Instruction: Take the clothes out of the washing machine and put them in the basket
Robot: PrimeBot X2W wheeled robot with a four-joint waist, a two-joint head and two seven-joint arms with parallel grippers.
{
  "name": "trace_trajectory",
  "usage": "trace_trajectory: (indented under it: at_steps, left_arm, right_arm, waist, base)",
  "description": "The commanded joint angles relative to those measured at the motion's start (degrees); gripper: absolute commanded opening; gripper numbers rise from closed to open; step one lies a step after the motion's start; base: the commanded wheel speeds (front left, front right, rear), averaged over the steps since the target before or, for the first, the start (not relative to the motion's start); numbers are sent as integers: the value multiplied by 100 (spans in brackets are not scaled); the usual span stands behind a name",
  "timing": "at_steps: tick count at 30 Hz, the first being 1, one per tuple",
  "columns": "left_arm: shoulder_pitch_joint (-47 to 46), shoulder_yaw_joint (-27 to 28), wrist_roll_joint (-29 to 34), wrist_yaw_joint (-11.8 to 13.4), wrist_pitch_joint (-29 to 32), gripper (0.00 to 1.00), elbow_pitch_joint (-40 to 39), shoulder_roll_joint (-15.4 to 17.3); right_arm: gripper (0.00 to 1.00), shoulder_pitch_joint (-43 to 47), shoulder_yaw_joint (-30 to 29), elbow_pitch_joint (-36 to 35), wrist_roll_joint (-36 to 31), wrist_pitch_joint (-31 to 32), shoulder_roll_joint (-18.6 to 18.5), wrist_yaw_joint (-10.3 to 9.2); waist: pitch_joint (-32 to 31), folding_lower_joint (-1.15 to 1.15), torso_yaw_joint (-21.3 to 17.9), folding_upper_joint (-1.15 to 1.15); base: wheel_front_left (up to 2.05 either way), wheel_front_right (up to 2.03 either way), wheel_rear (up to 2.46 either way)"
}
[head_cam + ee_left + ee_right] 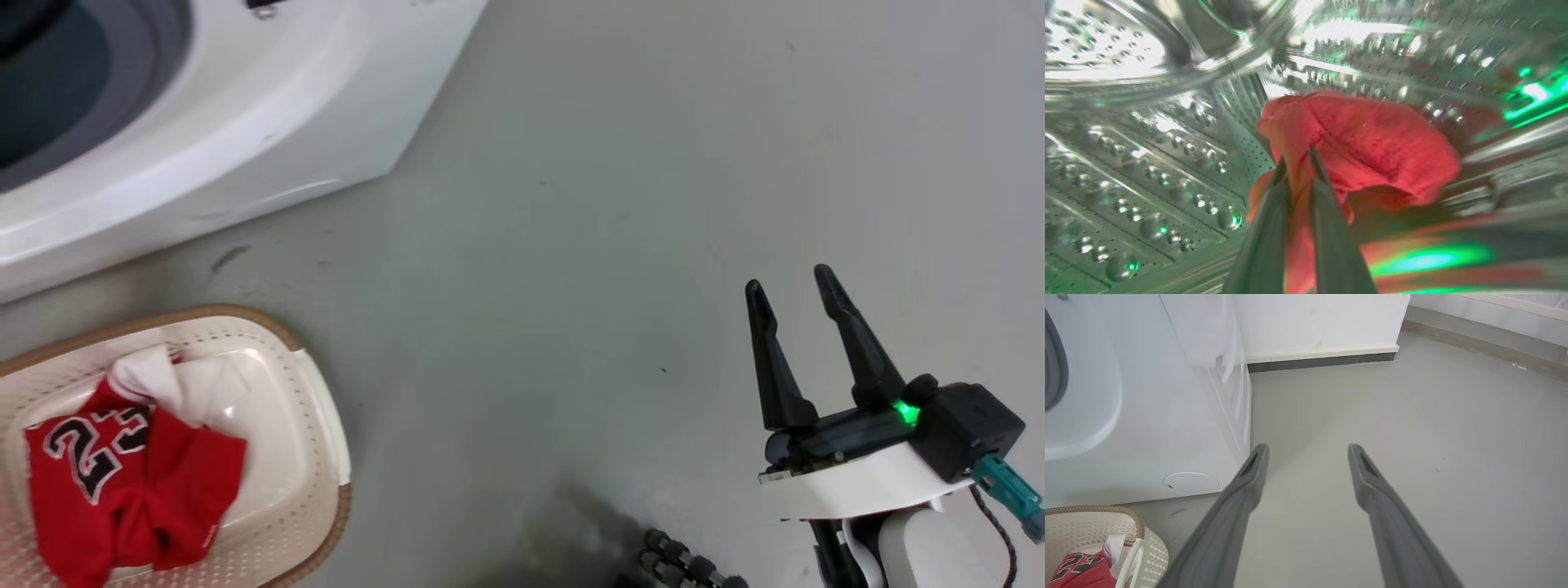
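Observation:
Inside the shiny perforated steel drum [1147, 163] of the washing machine [269, 122], my left gripper [1296, 157] is shut on a plain red garment [1367, 147], whose fabric bunches up beyond the fingertips. A red jersey [122, 482] with the number 23 and white lining lies in the cream-white basket [314, 425] at the lower left of the head view; the jersey [1077, 571] also shows in the basket [1151, 551] in the right wrist view. My right gripper [790, 282] hovers open over the grey floor, right of the basket, with nothing between its fingers.
The white washer front [1147, 416] stands left of my right gripper [1306, 451], with a white wall and dark baseboard [1323, 361] behind. Bare grey floor [612, 204] stretches between basket and right arm. Part of the robot's base [686, 567] shows at the bottom.

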Motion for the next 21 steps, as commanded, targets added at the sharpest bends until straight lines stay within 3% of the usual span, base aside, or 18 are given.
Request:
trace_trajectory:
  at_steps: [1, 21]
  left_arm:
    - [204, 25, -71, -21, -223, 0, 54, -57]
    - [2708, -10, -583, -27, -3912, 0, 476, -1166]
  right_arm:
    - [100, -68, -53, 4, -71, -14, 6, -6]
    - [100, 290, -449, 184, -915, -14, 4, -6]
  waist:
    - [-296, 0, 286, 0]
    - [-1991, 0, 1588, 0]
  base:
    - [0, 0, 0]
    - [0, 0, 0]
